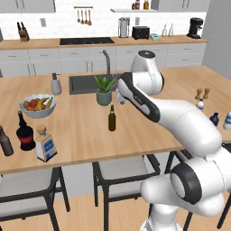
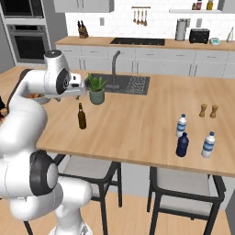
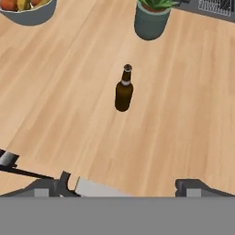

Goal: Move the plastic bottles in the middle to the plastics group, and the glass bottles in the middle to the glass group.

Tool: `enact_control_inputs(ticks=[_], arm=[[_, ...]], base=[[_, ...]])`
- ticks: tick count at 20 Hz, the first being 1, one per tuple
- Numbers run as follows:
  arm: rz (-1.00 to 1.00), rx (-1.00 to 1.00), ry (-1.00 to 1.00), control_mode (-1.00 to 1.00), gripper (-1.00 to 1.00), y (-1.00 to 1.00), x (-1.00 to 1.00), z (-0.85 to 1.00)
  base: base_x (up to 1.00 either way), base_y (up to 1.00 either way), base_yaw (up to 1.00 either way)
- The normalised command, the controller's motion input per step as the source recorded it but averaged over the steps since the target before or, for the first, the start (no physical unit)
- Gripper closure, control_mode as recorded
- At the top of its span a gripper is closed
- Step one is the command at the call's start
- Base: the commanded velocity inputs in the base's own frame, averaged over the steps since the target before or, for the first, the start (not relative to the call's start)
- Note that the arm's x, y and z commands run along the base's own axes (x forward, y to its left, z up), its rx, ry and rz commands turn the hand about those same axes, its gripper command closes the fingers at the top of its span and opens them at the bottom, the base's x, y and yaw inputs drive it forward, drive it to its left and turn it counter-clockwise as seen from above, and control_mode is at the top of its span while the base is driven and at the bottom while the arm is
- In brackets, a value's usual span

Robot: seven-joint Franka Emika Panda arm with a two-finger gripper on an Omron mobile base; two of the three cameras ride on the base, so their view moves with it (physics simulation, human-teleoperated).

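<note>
A slim brown beer-type bottle point(image 1: 112, 118) point(image 2: 81, 116) point(image 3: 124, 89) stands alone and upright in the middle of the wooden counter. My gripper point(image 3: 126, 184) point(image 1: 120, 98) hovers above it, open, with nothing between its fingers. At the counter's left end the square clear bottle point(image 1: 45, 143) with a tan stopper stands next to the round-bellied black bottle point(image 1: 25, 133) and the plain dark-brown bottle point(image 1: 5, 141). At the right end the stubby dark-blue bottle point(image 2: 182, 145) point(image 1: 214, 119) stands between two white blue-labelled bottles point(image 2: 181, 125) point(image 2: 208, 144).
A potted plant point(image 1: 104, 90) point(image 3: 151, 18) stands just behind the beer bottle, in front of the sink point(image 1: 83, 83). A fruit bowl point(image 1: 37, 105) and a grey soap dispenser point(image 1: 55, 84) are at the left. Two wooden-topped shakers point(image 2: 208, 110) stand at the right. Stools sit under the near edge.
</note>
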Motion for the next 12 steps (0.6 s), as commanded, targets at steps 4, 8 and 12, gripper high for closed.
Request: enact_control_inputs(ticks=[4,8,12], arm=[[-0.01,0.00,0.00,-1.00,-1.00,0.23,0.32,-0.44],[0.00,0.00,0.00,-1.00,-1.00,0.15,0.49,-0.36],[-0.01,0.00,0.00,-1.00,-1.00,0.15,0.65,-0.29]], base=[[0.00,0.00,0.00],[0.00,0.00,0.00],[0.00,0.00,0.00]])
